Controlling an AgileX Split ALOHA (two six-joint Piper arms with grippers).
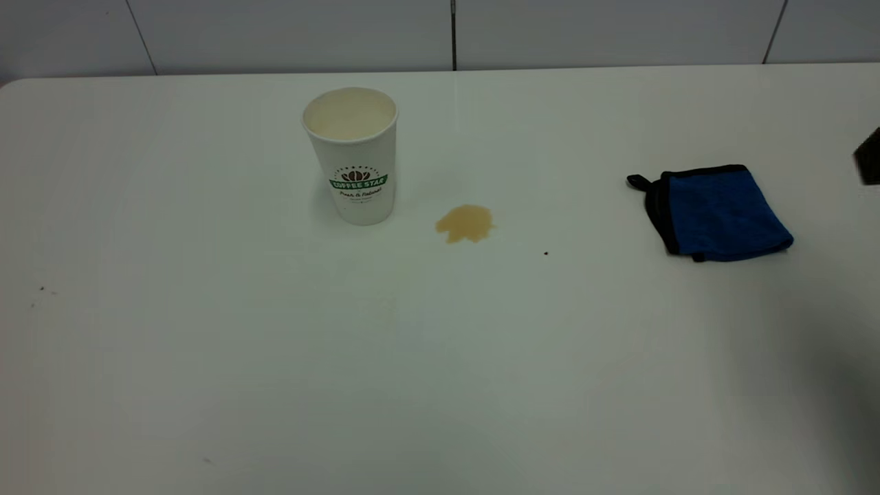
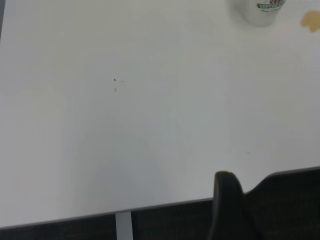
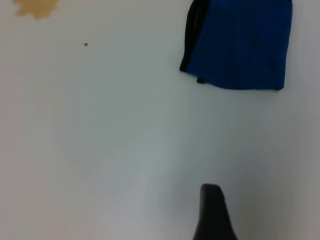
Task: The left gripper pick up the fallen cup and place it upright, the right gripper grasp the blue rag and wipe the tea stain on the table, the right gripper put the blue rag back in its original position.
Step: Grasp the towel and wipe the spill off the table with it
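The white paper cup [image 1: 353, 155] stands upright at the table's back left of centre, logo facing the camera; its base also shows in the left wrist view [image 2: 262, 11]. The tan tea stain [image 1: 465, 223] lies just right of the cup and shows in the right wrist view [image 3: 35, 7]. The blue rag [image 1: 718, 213] lies flat at the right, loop pointing left, and shows in the right wrist view [image 3: 242, 42]. My right gripper [image 1: 870, 157] is at the far right edge, beyond the rag and apart from it. My left gripper [image 2: 227, 205] hangs over the table's near-left edge, far from the cup.
The white table [image 1: 275, 357] fills the view. A tiny black speck [image 1: 546, 253] lies right of the stain. Small dark specks [image 1: 41, 289] lie at the left. A tiled wall runs behind the table's far edge.
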